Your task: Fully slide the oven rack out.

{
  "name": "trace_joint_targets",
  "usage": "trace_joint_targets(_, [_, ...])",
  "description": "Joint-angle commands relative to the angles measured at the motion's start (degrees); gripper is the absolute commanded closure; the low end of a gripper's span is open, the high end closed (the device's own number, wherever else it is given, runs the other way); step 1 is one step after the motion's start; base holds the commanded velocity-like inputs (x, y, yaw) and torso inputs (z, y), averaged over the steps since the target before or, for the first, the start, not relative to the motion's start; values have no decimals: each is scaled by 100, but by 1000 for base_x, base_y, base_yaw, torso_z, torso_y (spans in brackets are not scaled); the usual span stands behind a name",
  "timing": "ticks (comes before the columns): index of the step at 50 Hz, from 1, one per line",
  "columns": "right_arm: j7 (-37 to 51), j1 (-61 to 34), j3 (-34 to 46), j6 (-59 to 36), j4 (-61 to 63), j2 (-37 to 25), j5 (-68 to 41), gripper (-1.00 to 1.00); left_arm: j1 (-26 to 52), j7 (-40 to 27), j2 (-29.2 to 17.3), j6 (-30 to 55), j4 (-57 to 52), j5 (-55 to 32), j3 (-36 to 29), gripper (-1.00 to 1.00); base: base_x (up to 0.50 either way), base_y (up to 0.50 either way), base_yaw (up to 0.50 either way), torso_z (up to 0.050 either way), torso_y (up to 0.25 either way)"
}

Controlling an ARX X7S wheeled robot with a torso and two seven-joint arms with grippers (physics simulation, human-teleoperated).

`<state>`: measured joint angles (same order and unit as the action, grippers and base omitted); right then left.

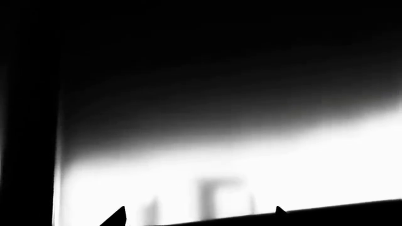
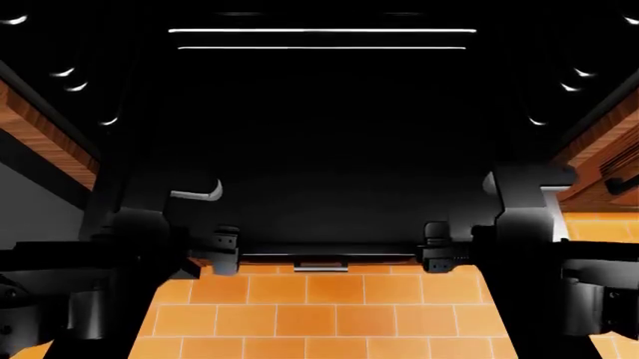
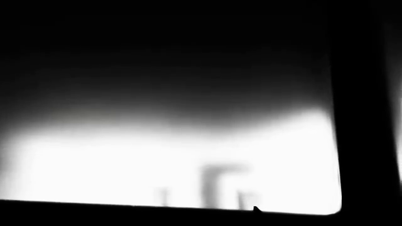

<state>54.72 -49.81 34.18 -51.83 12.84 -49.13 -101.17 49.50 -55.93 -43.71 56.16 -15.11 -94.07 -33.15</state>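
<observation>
In the head view the oven rack (image 2: 319,164) is a wide flat black shelf that fills the middle. Its thin bright front edge (image 2: 370,254) lies towards me and its pale rear bars (image 2: 319,31) lie at the far end. My left gripper (image 2: 224,253) is at the left end of that front edge and my right gripper (image 2: 435,247) is at the right end. In the left wrist view two dark fingertips (image 1: 117,216) stand far apart over a black edge. The right wrist view shows one fingertip (image 3: 255,208) off centre; the other is hidden.
Small glinting side pegs (image 2: 78,86) line both dark oven walls. Wooden cabinet fronts (image 2: 45,138) flank the oven on both sides. An orange tiled floor (image 2: 330,314) lies below the rack's front edge, and a small silver piece (image 2: 321,265) sits just under it. Both wrist views show a blurred glossy surface.
</observation>
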Motion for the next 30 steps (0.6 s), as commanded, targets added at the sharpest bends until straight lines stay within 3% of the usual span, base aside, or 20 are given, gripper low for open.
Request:
trace_joint_targets(1, [426,1415,710,-257,108,-518,-494,-100,-1257,-146,-339,79,769,-738,-725,-100,0,0,0,0,-14])
trace_joint_targets(12, [600,2157,637,132,912,-971,-785,-100,-2079,-486,-858,-182,-24,-1264,-653,-100,-1,0,0,0,-14])
trace_joint_targets(30, [682,3061,491,744,1912,-1639,-1004,-100,-2821,-868,-1322,-524,-991,-1850,-632,-100,-7,0,-2,0,-14])
